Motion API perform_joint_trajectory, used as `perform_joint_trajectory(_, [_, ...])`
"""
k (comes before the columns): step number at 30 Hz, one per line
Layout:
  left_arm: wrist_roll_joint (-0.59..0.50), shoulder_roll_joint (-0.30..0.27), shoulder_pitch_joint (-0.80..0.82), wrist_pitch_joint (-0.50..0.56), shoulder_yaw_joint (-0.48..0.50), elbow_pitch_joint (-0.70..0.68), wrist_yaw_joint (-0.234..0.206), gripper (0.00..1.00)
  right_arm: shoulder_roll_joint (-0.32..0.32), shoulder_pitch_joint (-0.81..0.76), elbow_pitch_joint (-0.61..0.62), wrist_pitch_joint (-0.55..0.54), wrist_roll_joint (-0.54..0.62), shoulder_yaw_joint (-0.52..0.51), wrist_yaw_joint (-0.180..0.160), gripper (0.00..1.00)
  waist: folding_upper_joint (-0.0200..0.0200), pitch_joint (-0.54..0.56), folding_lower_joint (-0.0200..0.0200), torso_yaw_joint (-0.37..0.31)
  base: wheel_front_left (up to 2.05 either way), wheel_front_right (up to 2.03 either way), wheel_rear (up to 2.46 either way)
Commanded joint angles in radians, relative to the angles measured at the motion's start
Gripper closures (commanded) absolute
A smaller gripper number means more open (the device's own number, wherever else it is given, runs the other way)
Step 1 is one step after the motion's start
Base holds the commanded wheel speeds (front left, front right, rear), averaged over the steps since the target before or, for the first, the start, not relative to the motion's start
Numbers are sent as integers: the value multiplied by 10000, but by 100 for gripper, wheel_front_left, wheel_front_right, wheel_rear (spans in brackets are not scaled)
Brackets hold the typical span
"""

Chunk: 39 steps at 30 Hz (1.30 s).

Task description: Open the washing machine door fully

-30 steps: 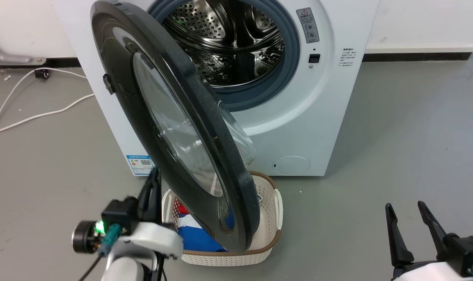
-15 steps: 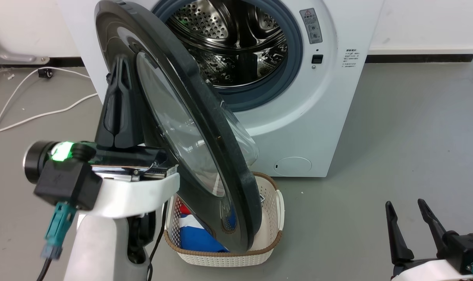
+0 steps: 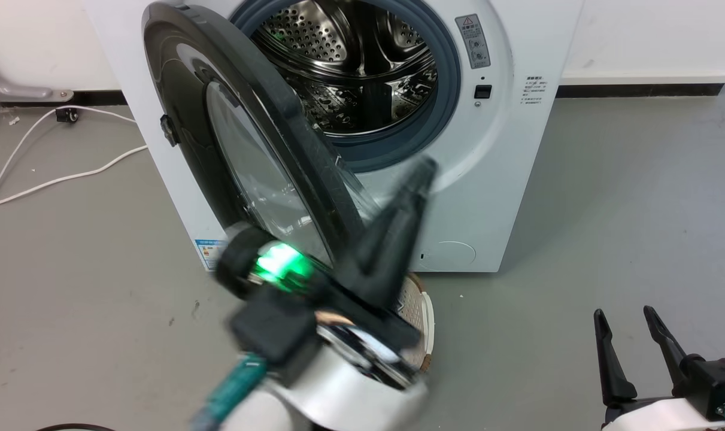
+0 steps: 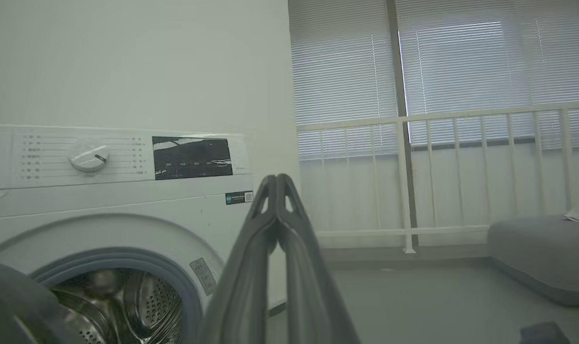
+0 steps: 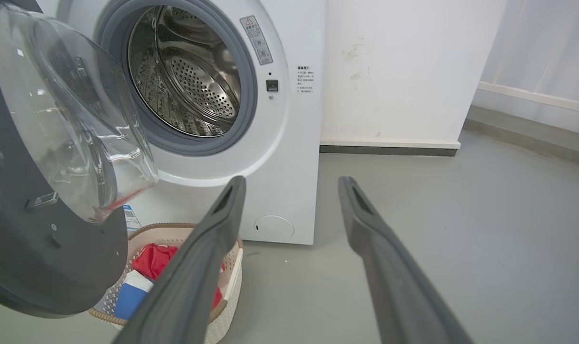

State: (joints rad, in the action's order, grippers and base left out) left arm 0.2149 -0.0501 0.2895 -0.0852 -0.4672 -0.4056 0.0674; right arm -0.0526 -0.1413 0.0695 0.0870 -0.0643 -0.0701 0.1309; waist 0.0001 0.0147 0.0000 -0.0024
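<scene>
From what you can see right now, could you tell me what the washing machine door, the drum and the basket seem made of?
Washing machine door: glossy black rim, likely plastic by its sheen; clear bulging window, glass or clear plastic. Drum: polished metal, probably steel, perforated and mirror-bright. Basket: cream lattice walls with a brown rim, probably moulded plastic.

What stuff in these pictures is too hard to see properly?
- Head view: the left end effector is smeared by motion blur, so its edges are unclear.
- Head view: the basket is mostly hidden behind the left arm, so what's inside can't be seen there.
- Left wrist view: the door is cut off by the bottom-left corner.
- Head view: the warning label has print too small to read.
</scene>
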Motion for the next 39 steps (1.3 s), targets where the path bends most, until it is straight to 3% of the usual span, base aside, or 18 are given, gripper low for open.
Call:
perform_joint_trajectory(1, [193,-4,-289,388,-492,198,149,100,35,140,-28,-9,63,-5,-3,0,-1,9,0,17,0,0,0])
perform_joint_trajectory(7, [871,-264,-1144,1723,-2040,939,407,100,35,144,-84,-26,6,34,-3,0,-1,-6,0,61,0,0,0])
perform_joint_trajectory(14, [1302,-430,-2042,2454,-2369,2109,109,100,36,159,-82,-32,-23,-9,-3,0,-1,-115,0,77,0,0,0])
perform_joint_trajectory(26, [1357,-87,-1354,999,-1864,4673,-933,100,36,243,-182,-35,-93,-24,-3,0,-1,-324,0,35,0,0,0])
perform_joint_trajectory(39, [1693,-52,-518,118,-1601,6266,-1323,100,36,289,-270,-36,-167,45,-3,0,-1,-414,0,21,0,0,0])
